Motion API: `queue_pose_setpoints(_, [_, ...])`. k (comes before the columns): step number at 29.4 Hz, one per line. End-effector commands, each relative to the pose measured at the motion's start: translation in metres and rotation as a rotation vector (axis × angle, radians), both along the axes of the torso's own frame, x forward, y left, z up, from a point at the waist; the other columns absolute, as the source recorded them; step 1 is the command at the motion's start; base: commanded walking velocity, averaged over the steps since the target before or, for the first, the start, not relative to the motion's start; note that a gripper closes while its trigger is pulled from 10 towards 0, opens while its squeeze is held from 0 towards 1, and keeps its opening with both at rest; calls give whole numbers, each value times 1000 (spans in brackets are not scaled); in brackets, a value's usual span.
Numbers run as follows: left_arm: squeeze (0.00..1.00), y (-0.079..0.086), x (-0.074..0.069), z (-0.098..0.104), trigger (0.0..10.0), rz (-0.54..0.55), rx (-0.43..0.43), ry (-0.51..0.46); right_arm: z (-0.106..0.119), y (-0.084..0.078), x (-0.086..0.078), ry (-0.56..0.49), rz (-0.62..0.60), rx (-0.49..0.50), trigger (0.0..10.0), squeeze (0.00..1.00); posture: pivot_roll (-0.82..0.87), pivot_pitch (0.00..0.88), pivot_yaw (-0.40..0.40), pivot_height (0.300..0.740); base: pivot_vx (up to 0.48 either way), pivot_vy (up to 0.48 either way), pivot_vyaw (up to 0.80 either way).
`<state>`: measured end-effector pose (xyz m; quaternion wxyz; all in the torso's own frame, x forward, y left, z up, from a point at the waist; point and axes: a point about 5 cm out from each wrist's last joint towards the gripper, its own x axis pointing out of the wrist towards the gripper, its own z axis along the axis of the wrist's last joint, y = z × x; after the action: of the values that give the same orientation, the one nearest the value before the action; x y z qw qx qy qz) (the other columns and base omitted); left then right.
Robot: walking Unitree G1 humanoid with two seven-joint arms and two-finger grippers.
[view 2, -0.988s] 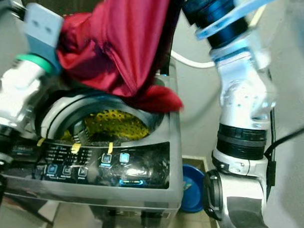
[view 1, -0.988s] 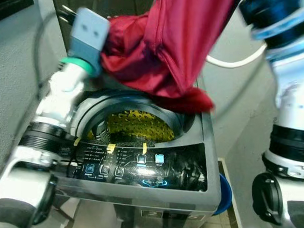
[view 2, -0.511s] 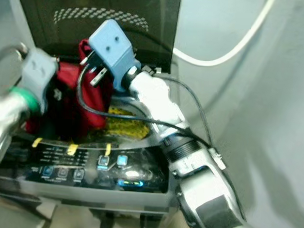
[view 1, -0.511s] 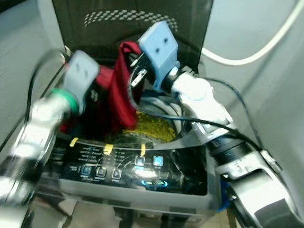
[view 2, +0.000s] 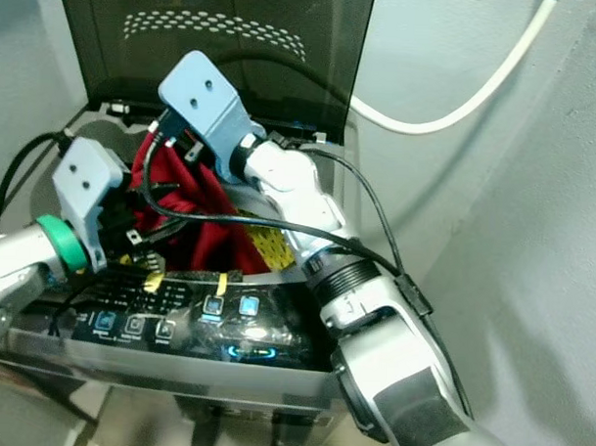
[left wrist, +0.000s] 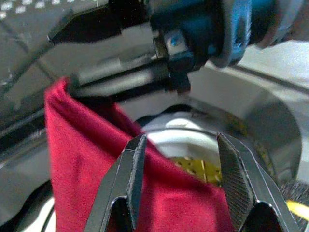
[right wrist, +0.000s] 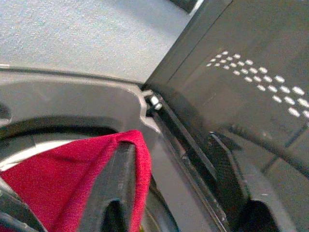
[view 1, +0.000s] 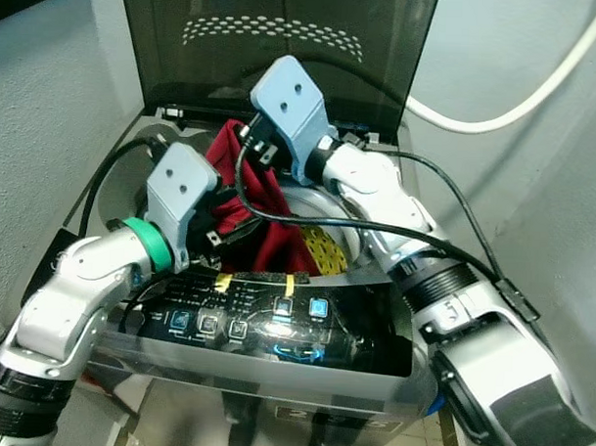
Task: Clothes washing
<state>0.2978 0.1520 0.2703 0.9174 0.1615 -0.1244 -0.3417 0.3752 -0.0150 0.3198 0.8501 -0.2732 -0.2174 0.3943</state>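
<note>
**Both grippers at the washer mouth, red cloth going into the drum**

In the left wrist view the left gripper [left wrist: 179, 186] has its jaws spread apart, with the red cloth [left wrist: 96, 183] lying across the gap between them; neither finger [left wrist: 128, 181] presses on it as far as can be seen. In the right wrist view the right gripper [right wrist: 169, 193] also has its jaws apart. One finger [right wrist: 118, 183] lies against the cloth's upper edge, and the other stands beside the dark lid [right wrist: 251, 63]; whether the cloth is pinched cannot be told.

In the left eye view the cloth [view 1: 269, 217] hangs bunched in the washer's [view 1: 391, 353] round opening, draped from the right gripper down into the drum. The yellow perforated drum wall [view 1: 326, 248] shows just at 3 o'clock of the cloth.

The left gripper's grey camera block [view 1: 182, 185] sits at 9 o'clock of the cloth, the right one's blue block [view 1: 288, 100] at 12 o'clock, just before the raised lid [view 1: 285, 37].

A black cable [view 1: 308, 218] loops across the opening from the right wrist. The lit control panel [view 1: 275, 325] lies at 6 o'clock of the drum, with yellow tape tabs [view 1: 288, 284] on its upper edge. A white hose [view 1: 538, 89] runs along the wall at 2 o'clock.
</note>
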Motion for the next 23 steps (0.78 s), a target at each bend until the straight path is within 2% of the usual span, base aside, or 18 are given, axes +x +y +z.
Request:
queue_pose_setpoints(1, [0, 1, -1, 5, 10000, 28, -8, -15, 11, -5, -8, -4, 84, 34, 10000, 0, 91, 84, 45, 740, 0, 0, 0])
queue_pose_setpoints(2, [0, 1, -1, 5, 10000, 28, -8, -15, 11, -5, -8, -4, 84, 34, 10000, 0, 91, 84, 45, 740, 0, 0, 0])
queue_pose_setpoints(3, [0, 1, -1, 9, 10000, 45, -17, -32, 14, -15, -11, 18, 120, 72, 10000, 0, 92, 86, 44, 740, 0, 0, 0])
queue_pose_setpoints(4, [0, 1, -1, 9, 10000, 45, -17, -32, 14, -15, -11, 18, 120, 72, 10000, 0, 92, 86, 44, 740, 0, 0, 0])
queue_pose_setpoints(6, [0, 0, -4, 15, 10000, 49, -34, -46, 19, -41, -16, 37, 144, 178, 10000, 0, 95, 89, 45, 740, 0, 0, 0])
queue_pose_setpoints(7, [0, 0, -4, 15, 10000, 49, -34, -46, 19, -41, -16, 37, 144, 178, 10000, 0, 95, 89, 45, 740, 0, 0, 0])
queue_pose_setpoints(10, [0, -1, -9, 13, 10000, 37, -26, -37, 36, -80, -19, 7, 59, 573, 10000, 0, 95, 92, 58, 740, 0, 0, 0])
queue_pose_setpoints(11, [0, -1, -9, 13, 10000, 37, -26, -37, 36, -80, -19, 7, 59, 573, 10000, 0, 95, 92, 58, 740, 0, 0, 0])
queue_pose_setpoints(14, [0, -3, -9, 11, 10000, 33, -16, -26, 44, -99, -27, 10, 74, 841, 10000, 0, 98, 93, 70, 740, 0, 0, 0])
queue_pose_setpoints(17, [0, -4, -9, 12, 10000, 29, -15, -26, 42, -103, -34, 12, 118, 887, 10000, 0, 97, 94, 78, 740, 0, 0, 0])
queue_pose_setpoints(18, [0, -5, -8, 13, 10000, 28, -13, -27, 39, -108, -41, 10, 150, 911, 10000, 0, 98, 94, 85, 740, 0, 0, 0])
queue_pose_setpoints(20, [0, -6, -6, 14, 10000, 27, -11, -28, 32, -110, -55, 2, 215, 851, 10000, 0, 95, 96, 94, 740, 0, 0, 0])
queue_pose_setpoints(23, [0, -6, -5, 16, 10000, 29, -13, -28, 30, -110, -61, 5, 225, 831, 10000, 0, 92, 97, 98, 740, 0, 0, 0])
